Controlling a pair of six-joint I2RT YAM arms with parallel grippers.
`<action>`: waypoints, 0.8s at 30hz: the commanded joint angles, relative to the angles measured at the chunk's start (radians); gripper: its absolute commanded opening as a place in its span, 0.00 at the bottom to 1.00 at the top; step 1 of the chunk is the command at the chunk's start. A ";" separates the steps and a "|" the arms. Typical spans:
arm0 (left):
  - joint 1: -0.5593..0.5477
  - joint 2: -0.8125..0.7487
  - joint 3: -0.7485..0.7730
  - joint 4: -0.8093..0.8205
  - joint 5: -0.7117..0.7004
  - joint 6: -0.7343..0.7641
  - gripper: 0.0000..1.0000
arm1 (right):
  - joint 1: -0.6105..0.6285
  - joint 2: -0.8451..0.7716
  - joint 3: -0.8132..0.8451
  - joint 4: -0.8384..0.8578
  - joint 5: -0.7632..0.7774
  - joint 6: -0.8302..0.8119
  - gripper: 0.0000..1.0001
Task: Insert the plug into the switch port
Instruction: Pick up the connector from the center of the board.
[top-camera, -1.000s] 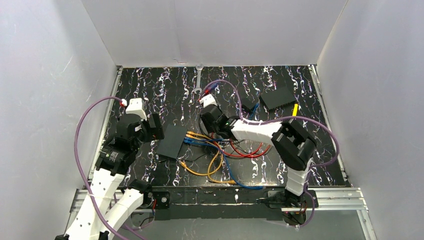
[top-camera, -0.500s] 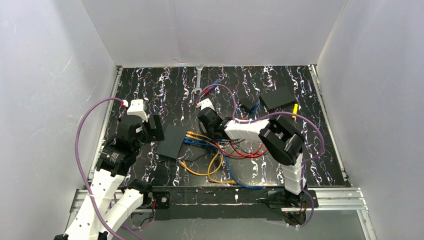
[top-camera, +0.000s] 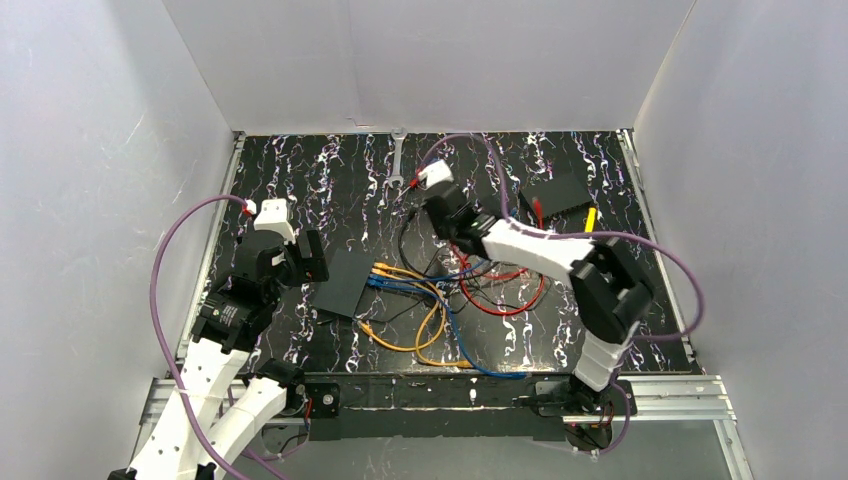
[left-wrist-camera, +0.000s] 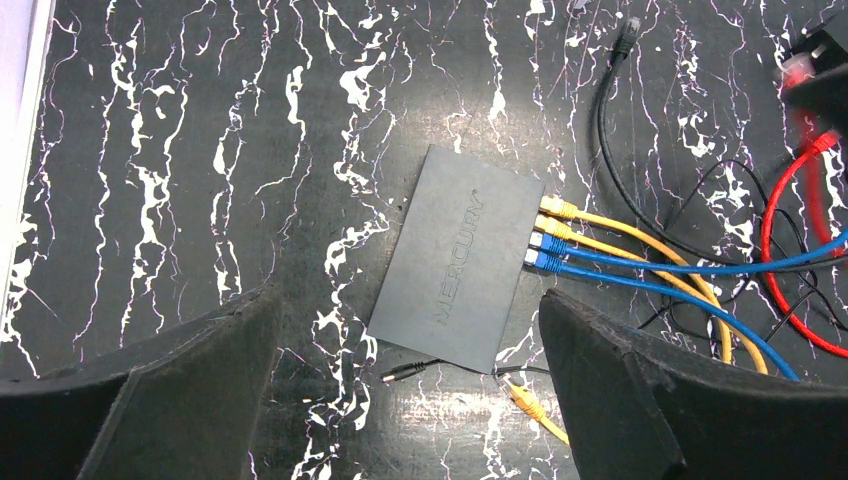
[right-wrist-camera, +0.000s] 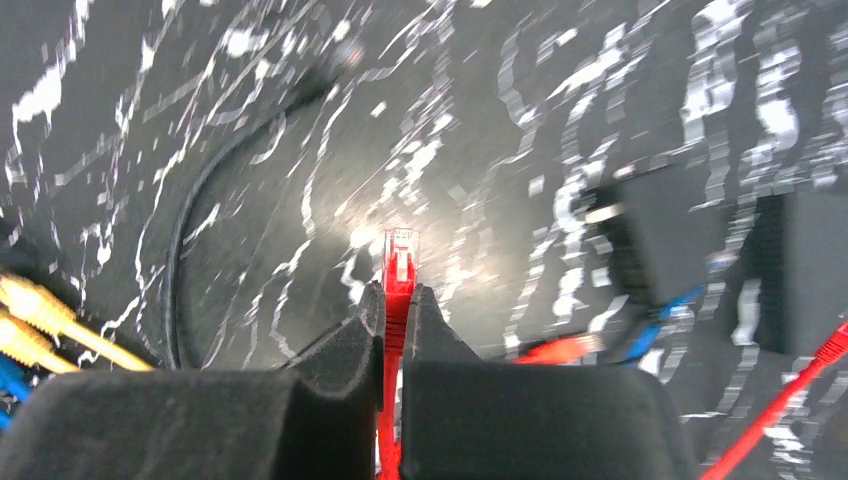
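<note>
The switch is a flat matte-black box lying on the marbled table, with two yellow plugs and two blue plugs in the sockets on its right edge. It also shows in the top view. My left gripper hovers over its near edge, open and empty, and shows in the top view. My right gripper is shut on a red plug, whose tip sticks out past the fingertips. In the top view the right gripper is behind and to the right of the switch, well apart from it.
A tangle of orange, blue, red and black cables lies mid-table. A plain black slab and a smaller black block sit at the back right, a wrench at the back. A loose barrel plug and a yellow plug lie by the switch.
My right gripper has moved from beside the switch's cabled edge back and to the right, carrying the red cable with it. The left arm has hardly moved.
</note>
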 joint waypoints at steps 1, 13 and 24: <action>-0.003 -0.012 -0.006 -0.002 -0.022 0.007 0.98 | -0.086 -0.182 0.064 -0.008 0.024 -0.111 0.01; -0.002 -0.004 -0.007 -0.002 -0.023 0.007 0.98 | -0.168 -0.464 0.216 0.050 0.171 -0.429 0.01; -0.003 0.012 -0.007 -0.002 -0.024 0.006 0.98 | -0.166 -0.506 0.077 0.022 -0.471 -0.378 0.01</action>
